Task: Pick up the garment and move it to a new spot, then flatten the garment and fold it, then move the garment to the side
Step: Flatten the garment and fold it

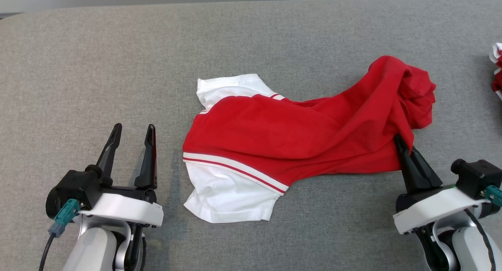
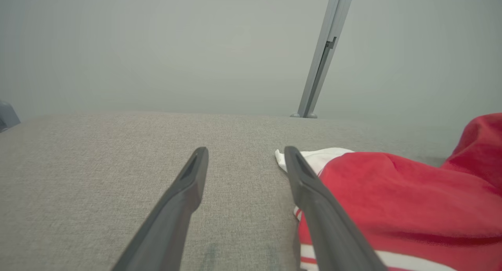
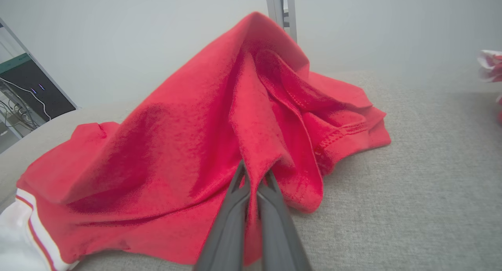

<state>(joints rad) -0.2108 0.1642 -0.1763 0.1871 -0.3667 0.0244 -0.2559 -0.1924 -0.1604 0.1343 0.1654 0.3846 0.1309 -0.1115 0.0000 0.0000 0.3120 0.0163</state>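
Garment (image 1: 298,141), red with white sections and red-and-white striped trim, lies crumpled across the middle and right of the grey fabric-covered surface (image 1: 117,59) in the head view. Its two white sections sit at the left end, one toward the far side and one toward the robot, each bordered by stripes. The red body stretches from there to the right and ends in a bunched heap. The right gripper (image 1: 400,143) is at the near right edge of that red body with its dark fingers pressed together on the cloth. In the right wrist view the two fingers meet on a ridge of red fabric pinched between their tips (image 3: 255,171). From the pinch the cloth rises into a peaked tent, and stitched hem folds spill to the right onto the surface. The left gripper (image 1: 133,130) sits to the left of the garment, apart from it in the head view, with its fingers spread wide around nothing. In the left wrist view one finger overlaps the white section and striped trim (image 2: 313,159); whether it touches them I cannot tell. A second small bundle of red-and-white cloth (image 1: 497,73) lies at the far right edge of the surface, well apart from the garment. A grey metal post (image 2: 323,55) stands beyond the far edge.
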